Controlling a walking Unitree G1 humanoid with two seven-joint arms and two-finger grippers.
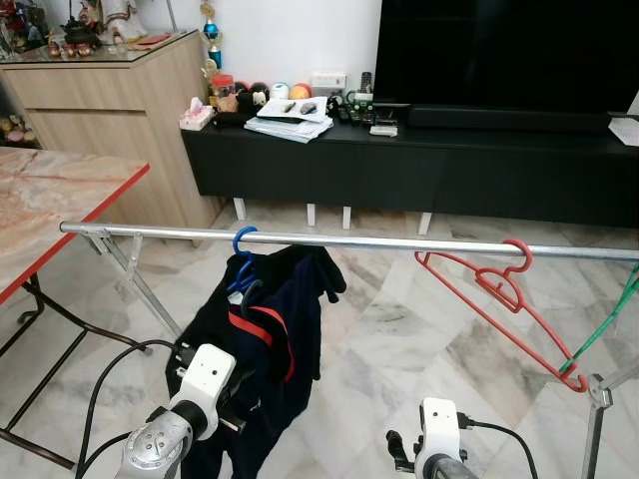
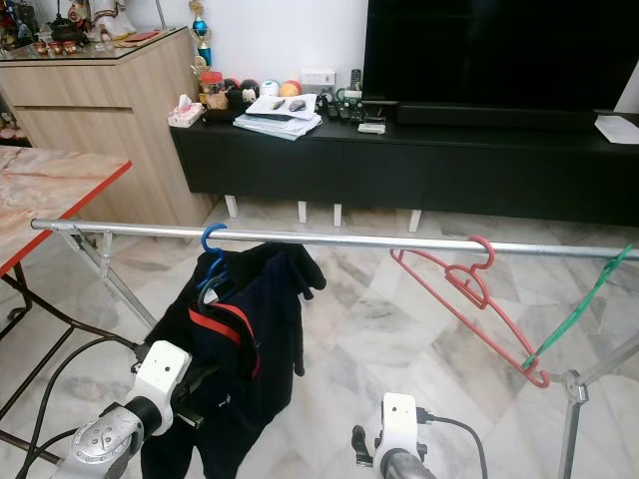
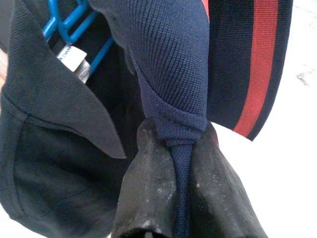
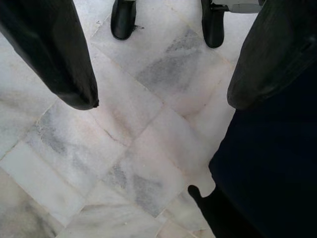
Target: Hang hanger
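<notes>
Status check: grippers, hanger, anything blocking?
Left gripper shut on navy garment. Right gripper open over floor, idle. Blue hanger hooked on rail, garment on it. Red hanger further right, apart.

Home living room, large television point(image 1: 504, 50) on black console point(image 1: 419, 165), marble floor point(image 1: 399, 329), drying rail point(image 1: 339, 240)
</notes>
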